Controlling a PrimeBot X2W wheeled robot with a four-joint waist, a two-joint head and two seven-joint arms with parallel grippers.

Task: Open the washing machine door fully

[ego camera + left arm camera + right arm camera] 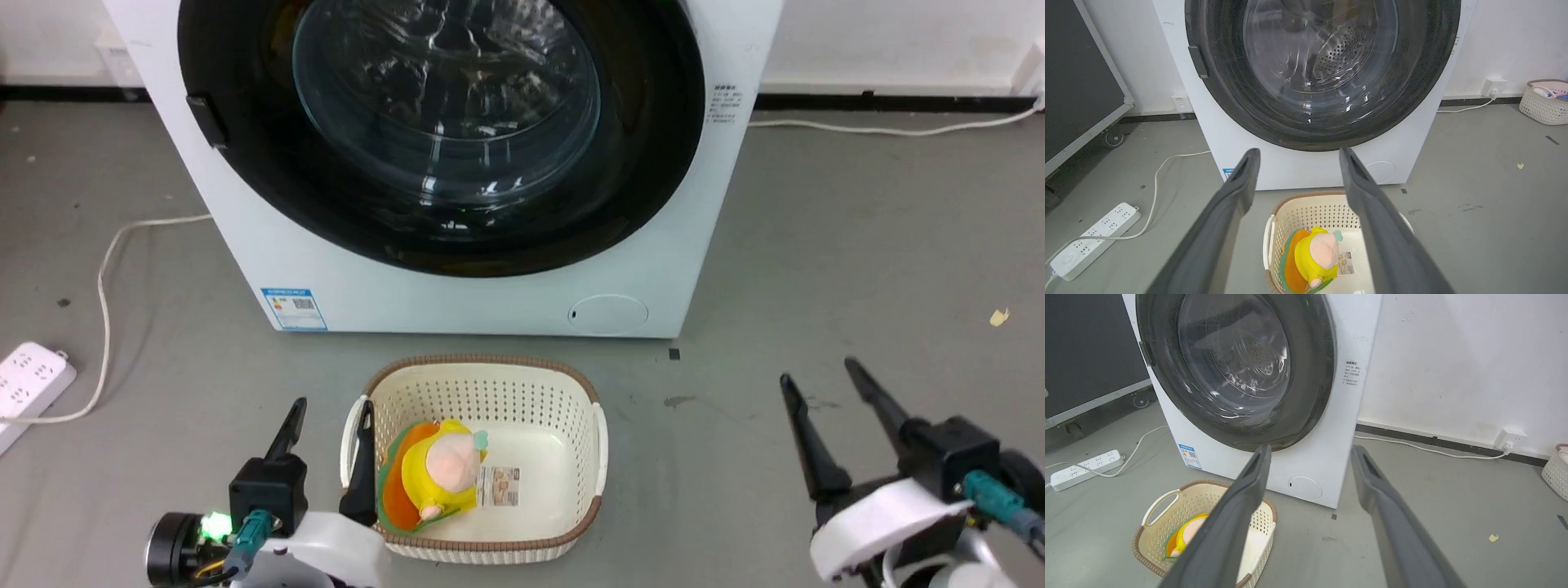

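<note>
Two grippers sit nearest, at the bottom of the head view: the left gripper (333, 404) at the lower left and the right gripper (816, 369) at the lower right. Each has its two dark fingers spread wide with nothing between them. One cream basket (482, 361) stands at the bottom centre, and one yellow plush toy (441, 469) lies in its left half. The left gripper's inner finger overlaps the basket's left rim; whether they touch I cannot tell.

One washing machine (457, 298) fills the upper centre of the frame. Its one washing machine door (441, 131) lies flat against the white front, with the glossy face and glass bowl turned toward the camera. The disc is round, so no axis is longer, and one dark tab (206, 121) sits on its left rim. Below the door are one blue label (294, 308) at the left and one round flap (608, 314) at the right. One power strip (28, 376) lies at the left edge.
</note>
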